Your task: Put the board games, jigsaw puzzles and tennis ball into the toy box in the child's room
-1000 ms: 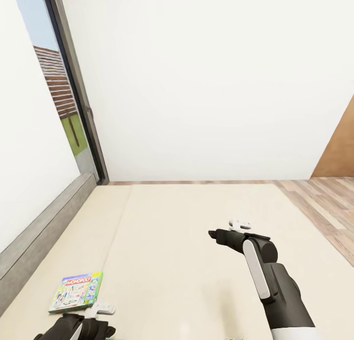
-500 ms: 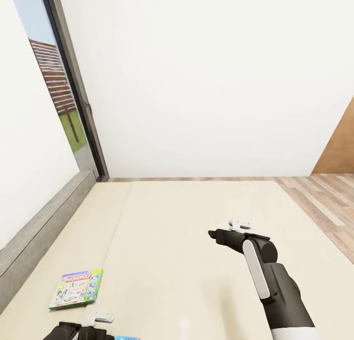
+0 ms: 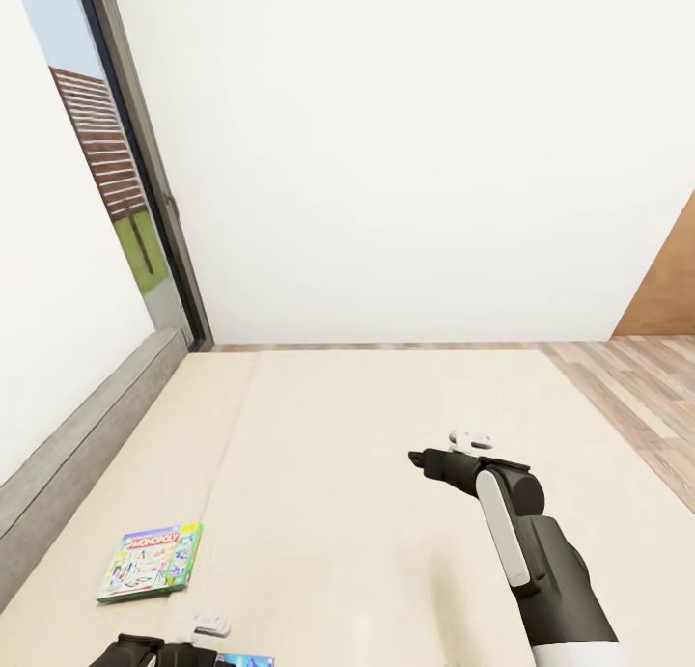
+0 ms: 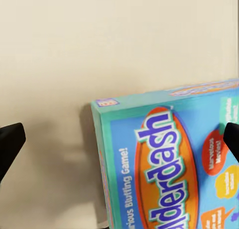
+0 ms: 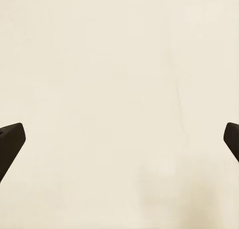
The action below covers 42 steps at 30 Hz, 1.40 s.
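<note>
On the cream bed (image 3: 367, 426) a white and green board game with a red logo (image 3: 150, 562) lies flat near the front left. A blue and orange board game (image 3: 246, 660) peeks in at the bottom edge beside my left gripper (image 3: 159, 653). In the left wrist view that blue box (image 4: 174, 159) lies on the mattress just below the left gripper (image 4: 119, 144), whose fingers stand wide open and apart from it. My right gripper (image 3: 425, 459) hovers open over bare mattress (image 5: 119, 89), holding nothing (image 5: 119, 142).
A grey bed frame (image 3: 87, 435) runs along the left under a dark-framed window (image 3: 116, 184). White wall stands behind the bed. Wood plank floor (image 3: 637, 387) and a brown wooden panel (image 3: 671, 291) lie to the right.
The head view has shifted slightly, so the camera moved. My left gripper has dropped toward the bottom edge, and the blue box's corner still shows beside it. The right arm has not moved.
</note>
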Motion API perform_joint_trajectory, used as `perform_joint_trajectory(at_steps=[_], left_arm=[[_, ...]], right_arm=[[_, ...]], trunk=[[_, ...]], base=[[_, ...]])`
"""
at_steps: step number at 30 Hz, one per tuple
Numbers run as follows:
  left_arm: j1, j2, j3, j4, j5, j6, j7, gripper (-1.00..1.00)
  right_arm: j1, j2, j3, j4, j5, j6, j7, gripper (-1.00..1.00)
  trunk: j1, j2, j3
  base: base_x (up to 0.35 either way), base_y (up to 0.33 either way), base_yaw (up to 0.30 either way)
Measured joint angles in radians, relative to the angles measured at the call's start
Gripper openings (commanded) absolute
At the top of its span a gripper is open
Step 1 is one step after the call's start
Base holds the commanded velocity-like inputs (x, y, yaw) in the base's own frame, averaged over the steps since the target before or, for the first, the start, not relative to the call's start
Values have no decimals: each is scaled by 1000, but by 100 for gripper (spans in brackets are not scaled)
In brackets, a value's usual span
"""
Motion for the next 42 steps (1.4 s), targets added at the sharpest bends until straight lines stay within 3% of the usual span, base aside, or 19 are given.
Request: perform_joint_trajectory(at_steps=[42], left_arm=[[2, -1, -5, 0, 0, -11, -2, 100]], right_arm=[[0, 0, 0, 8, 0, -7, 0, 100]], trunk=[[0, 0, 0]], base=[[-7, -8, 0]])
